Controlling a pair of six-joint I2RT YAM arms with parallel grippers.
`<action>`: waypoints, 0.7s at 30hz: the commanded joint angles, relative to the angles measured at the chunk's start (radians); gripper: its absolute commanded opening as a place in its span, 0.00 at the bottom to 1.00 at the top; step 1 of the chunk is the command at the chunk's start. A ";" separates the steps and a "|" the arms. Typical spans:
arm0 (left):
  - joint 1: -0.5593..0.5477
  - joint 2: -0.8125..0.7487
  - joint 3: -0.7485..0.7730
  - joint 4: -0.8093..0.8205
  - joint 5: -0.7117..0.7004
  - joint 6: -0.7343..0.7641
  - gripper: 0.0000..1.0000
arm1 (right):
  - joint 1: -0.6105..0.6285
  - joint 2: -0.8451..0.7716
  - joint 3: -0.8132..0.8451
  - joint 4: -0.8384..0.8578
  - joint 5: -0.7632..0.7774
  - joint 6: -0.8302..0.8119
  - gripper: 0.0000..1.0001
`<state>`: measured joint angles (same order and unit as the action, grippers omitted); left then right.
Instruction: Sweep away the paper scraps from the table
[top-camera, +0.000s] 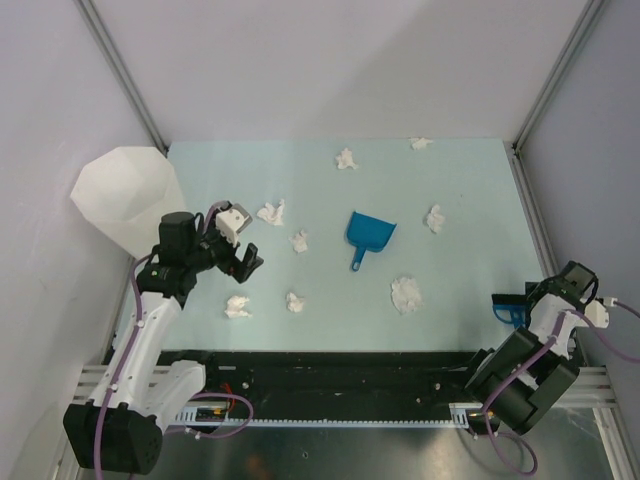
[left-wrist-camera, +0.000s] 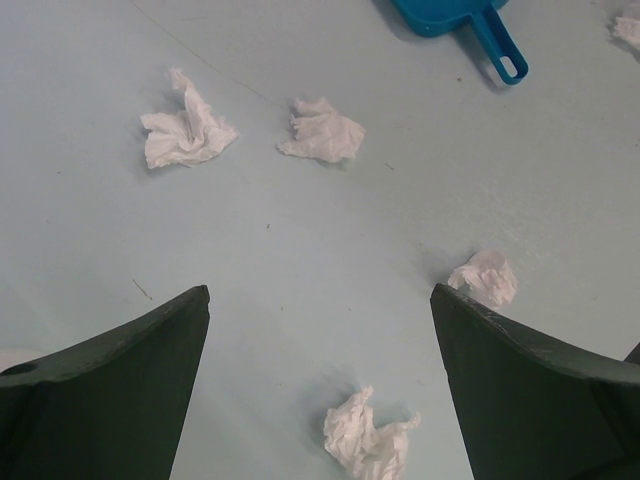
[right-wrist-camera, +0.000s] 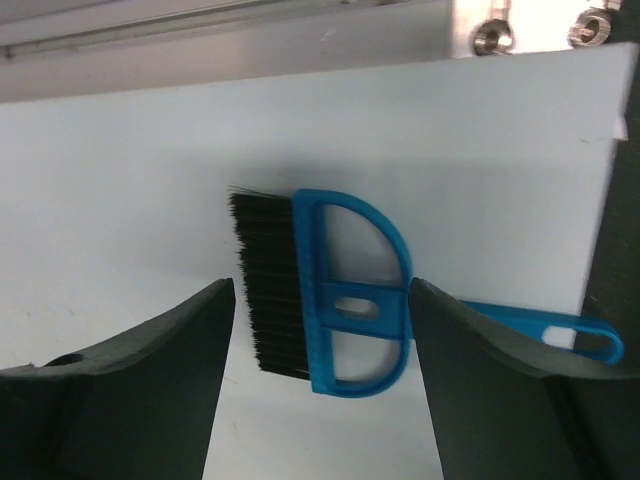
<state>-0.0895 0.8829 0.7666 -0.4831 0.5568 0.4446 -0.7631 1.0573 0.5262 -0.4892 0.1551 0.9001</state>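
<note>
1. Blue hard plastic forms the dustpan (top-camera: 370, 234), a flat scoop with a short looped handle. It lies near the middle of the pale mint, matte surface (top-camera: 470, 190).
2. White, crumpled, fluffy scraps (top-camera: 406, 293) lie loose on the surface all round the dustpan. Two are to its left, two beyond it toward the far wall, and one to its right. A larger wad lies near-right of it, and two more near-left.
3. The brush (right-wrist-camera: 330, 300) has a blue D-shaped frame, stiff black bristles and a slim handle ending in a loop. It lies flat well to the right of the dustpan, at the near right edge of the surface.
4. The bin (top-camera: 125, 195) is white and faceted, and stands far left of the dustpan by the wall. Its inside cannot be made out. The dustpan's scoop shows only blue.
5. The left tool (left-wrist-camera: 320, 300) hangs left of the dustpan, above the surface. Its dark fingers are spread wide and grip nothing, with scraps lying below and ahead of it.
6. The right tool (right-wrist-camera: 321, 285) sits over the brush, its fingers wide apart on either side of the frame. Whether they touch the brush cannot be told.
</note>
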 joint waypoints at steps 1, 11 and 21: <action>-0.004 -0.016 0.011 -0.006 0.023 -0.029 0.96 | 0.011 0.033 0.009 0.138 -0.081 -0.096 0.73; -0.006 -0.012 0.020 -0.006 0.020 -0.023 0.96 | 0.206 0.357 0.081 0.238 -0.146 -0.168 0.69; -0.007 -0.001 0.033 -0.006 0.008 -0.003 0.96 | 0.759 0.354 0.142 0.230 0.033 -0.056 0.69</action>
<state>-0.0917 0.8837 0.7666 -0.4850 0.5541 0.4446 -0.1463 1.4086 0.6544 -0.1894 0.0990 0.7887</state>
